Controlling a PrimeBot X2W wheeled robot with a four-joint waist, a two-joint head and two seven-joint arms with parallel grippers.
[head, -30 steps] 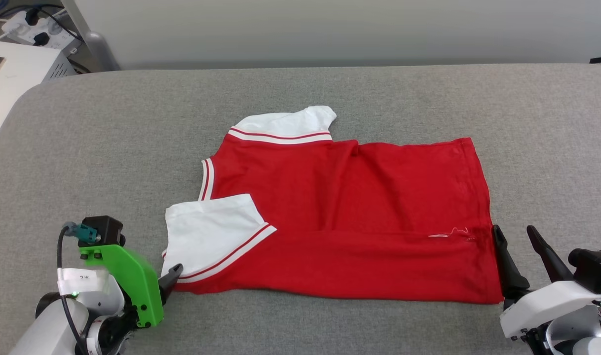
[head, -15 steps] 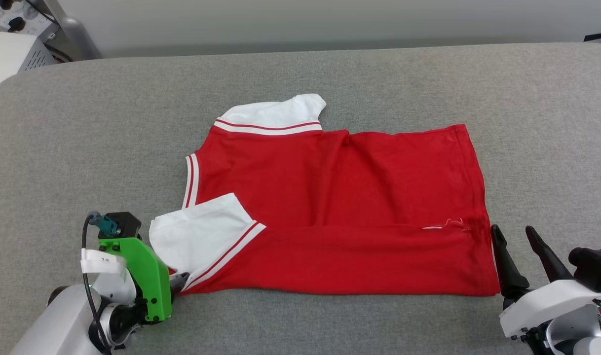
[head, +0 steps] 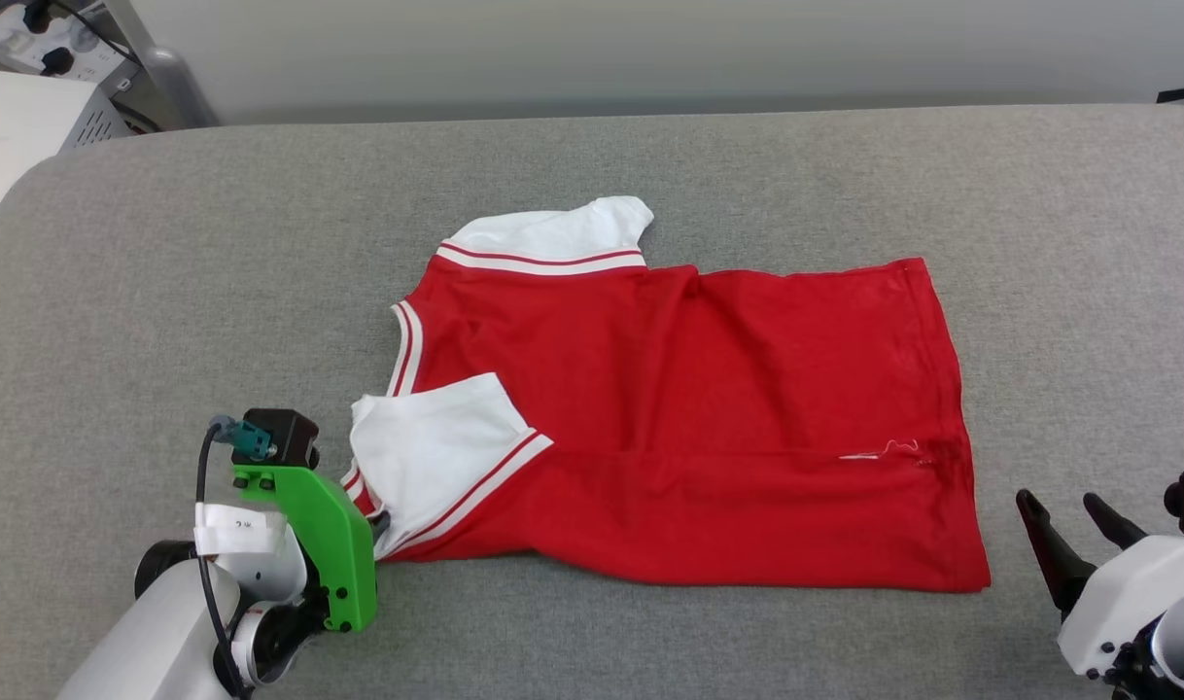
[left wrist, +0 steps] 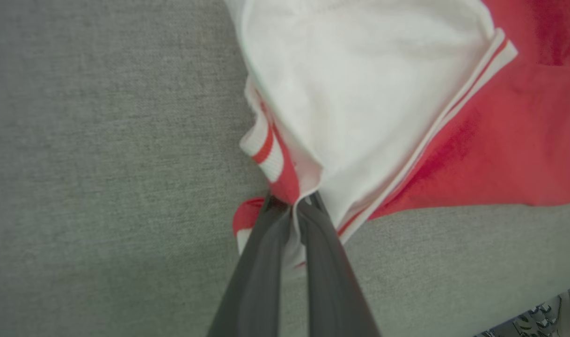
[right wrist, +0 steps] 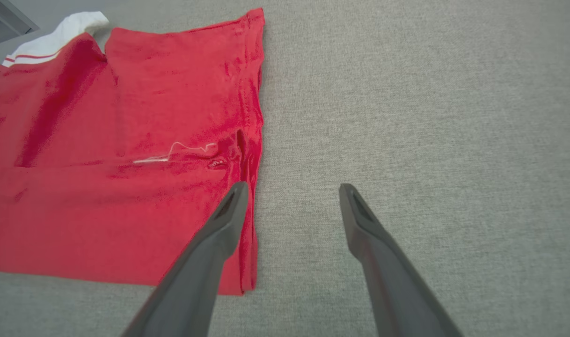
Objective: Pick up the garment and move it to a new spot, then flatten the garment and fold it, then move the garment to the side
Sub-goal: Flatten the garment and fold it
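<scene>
I am seeing the garment lying spread at the middle of the grey table, collar to the left, hem to the right, near edge folded over. My left jaws are clenching its near-left corner, pinching the white sleeve and striped trim. My right jaws are standing released and empty, hovering near the near-right hem corner.

Red garment, partly folded, flat on the grey tabletop.
Its near long edge is folded over the body. The near white sleeve lies on the red, the far sleeve juts out behind, and the near-left corner is bunched.
</scene>
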